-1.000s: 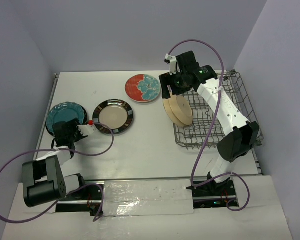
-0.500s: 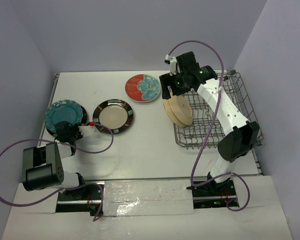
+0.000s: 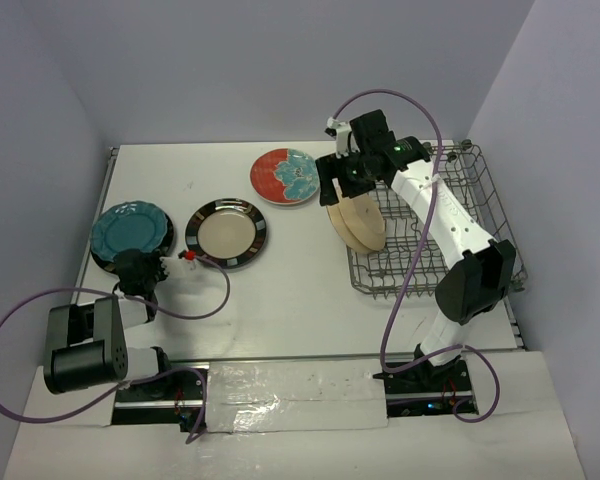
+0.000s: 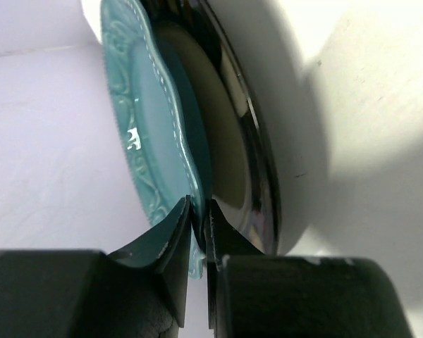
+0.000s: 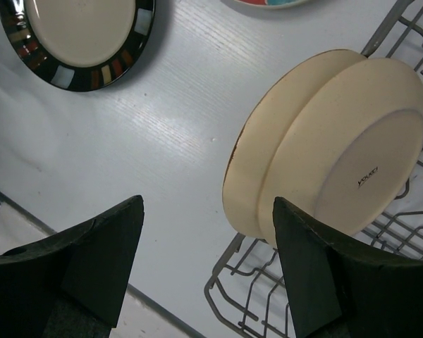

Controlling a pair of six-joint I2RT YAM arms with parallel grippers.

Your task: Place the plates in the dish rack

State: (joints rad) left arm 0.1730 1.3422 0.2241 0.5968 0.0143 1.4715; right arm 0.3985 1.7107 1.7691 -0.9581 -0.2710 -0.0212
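1. The flat white table (image 3: 300,290) carries everything. The rectangular grey wire dish rack (image 3: 380,265) sits on its right side.
2. Two round beige ceramic plates (image 5: 338,141) stand on edge, touching each other, in the rack's left end.
3. Flat on the table lie a round red plate with blue flowers (image 3: 286,176) at far centre and a dark striped-rim plate with a beige centre (image 3: 227,233) left of centre. Far left, a scalloped teal plate (image 3: 130,230) rests on another dark glossy-rimmed plate (image 4: 254,141).
4. The right gripper (image 3: 345,185) hovers over the beige pair with its jaws spread wide, holding nothing.
5. The left gripper (image 4: 199,211) is pinched onto the teal plate's near rim.
6. The step in hand appears to be picking up the teal plate. The next move likely calls for lifting it clear without dragging the plate beneath. Later it has to be carried across to the rack, which is well apart from it.
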